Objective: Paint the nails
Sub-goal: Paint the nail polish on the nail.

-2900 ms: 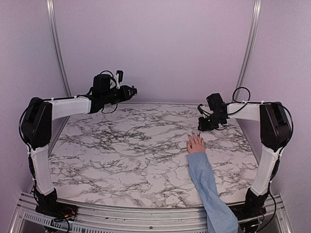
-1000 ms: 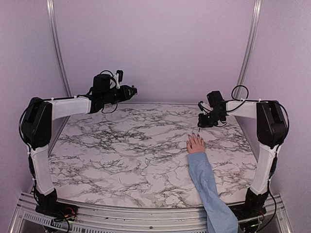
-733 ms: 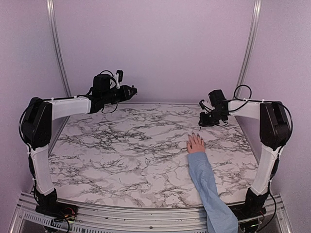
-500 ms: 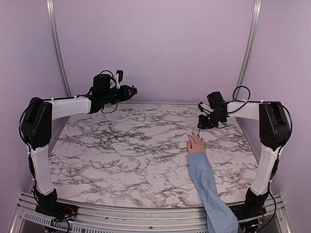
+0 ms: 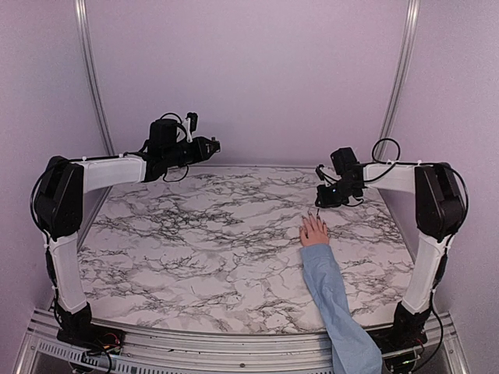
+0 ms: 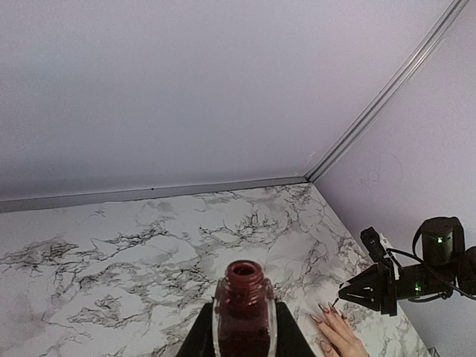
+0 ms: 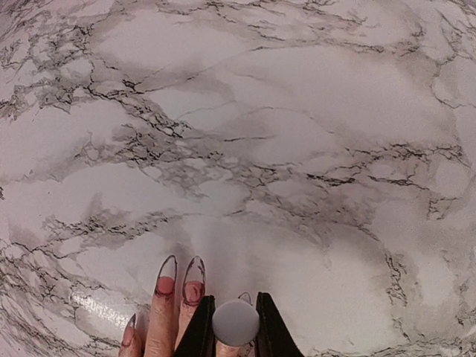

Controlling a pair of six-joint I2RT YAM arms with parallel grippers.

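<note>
"Which way do the small pinkish hand's (image 5: 314, 231) long pointed nails (image 7: 178, 277) lie from your right pincer (image 7: 236, 328)?"

"Just beneath it, near the tabletop's (image 5: 195, 234) right edge, pointing toward the far edge. That pincer is clamped on a round grey brush cap (image 7: 236, 320)."

"The left pincer (image 6: 244, 336)?"

"Well apart, clamped on an open glass bottle of dark red polish (image 6: 243, 316)."

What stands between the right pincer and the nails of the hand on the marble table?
The thin dark brush does. The right pincer, shut on the brush cap, hangs just above the nails; the brush's stem reaches down between them. The left pincer, holding the open polish bottle, is far off at the left.
</note>
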